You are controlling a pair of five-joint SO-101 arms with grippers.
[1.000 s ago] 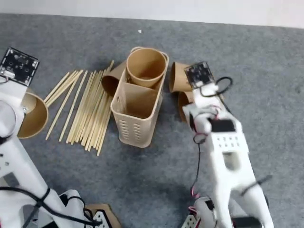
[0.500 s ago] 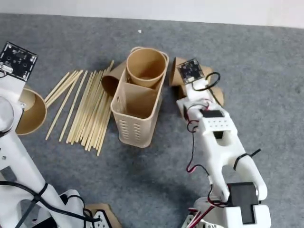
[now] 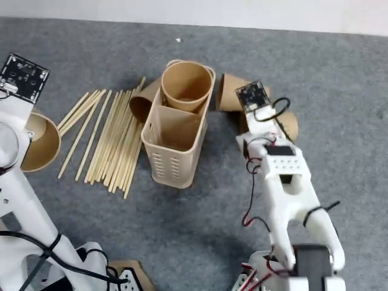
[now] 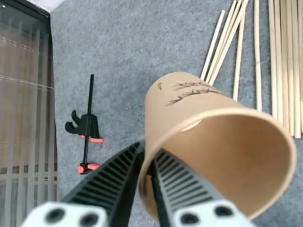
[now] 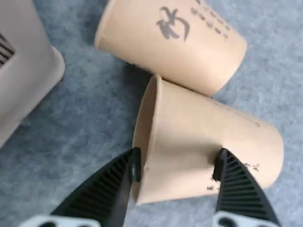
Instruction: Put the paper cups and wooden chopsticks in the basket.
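**Close square on the lying cup before you lift**

Your right gripper (image 5: 177, 165) stands wide open, one finger on each side of the lying cup (image 5: 208, 142) near its rim. Before you squeeze, centre it so both pads meet the wall evenly. The paper will likely crush or roll under a skewed pinch, and the second cup (image 5: 175, 38) touching it could get dragged along.

Your left gripper (image 4: 149, 153) is clamped on the held cup (image 4: 222, 142), one finger inside the wall and one outside, raised off the floor and just left of the chopsticks (image 3: 112, 139).

The basket (image 3: 170, 163) stands between the arms. Its far compartment already has a nested cup (image 3: 185, 85), and the near one is free.

Everything rests on grey carpet (image 3: 339, 91). A clamp (image 4: 85, 132) lies beside a dark slatted panel (image 4: 23, 94).
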